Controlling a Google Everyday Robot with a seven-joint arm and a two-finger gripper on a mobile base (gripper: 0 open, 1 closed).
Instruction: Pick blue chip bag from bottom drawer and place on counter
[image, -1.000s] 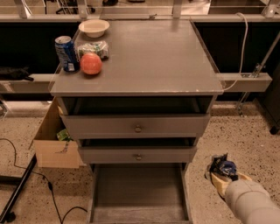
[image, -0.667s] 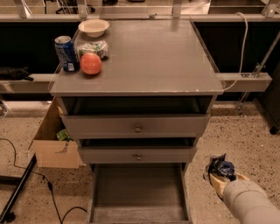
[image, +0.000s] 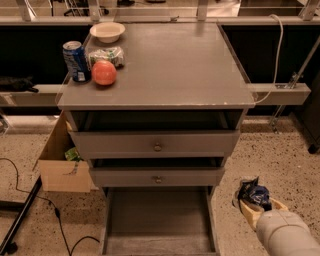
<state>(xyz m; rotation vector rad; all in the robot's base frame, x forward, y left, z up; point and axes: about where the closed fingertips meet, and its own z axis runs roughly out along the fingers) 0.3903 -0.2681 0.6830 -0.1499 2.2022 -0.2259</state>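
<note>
The gripper (image: 252, 204) hangs right of the bottom drawer (image: 159, 217). Its jaws pinch the blue chip bag (image: 253, 191)

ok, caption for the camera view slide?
Gripper holds the blue chip bag right of the open bottom drawer, well below the counter.

Looks like a robot test lab staged as a kitchen corner, not a home. Shown by a lone grey drawer cabinet (image: 155, 145) on speckled terrazzo floor (image: 280, 160), bare metal framing (image: 282, 93) and a loose white cable (image: 276, 47) behind, black cords (image: 59, 222) trailing over the floor, and an open cardboard box (image: 62, 172) at left. Set out on the cabinet's surface (image: 175, 60): soda can (image: 76, 61), bowl (image: 107, 32), red fruit (image: 104, 73). Low at right, beside the open bottom drawer (image: 157, 220), robot gripper (image: 251, 202) with fingers (image: 245, 206) clamped on a blue chip bag (image: 253, 192).
</note>
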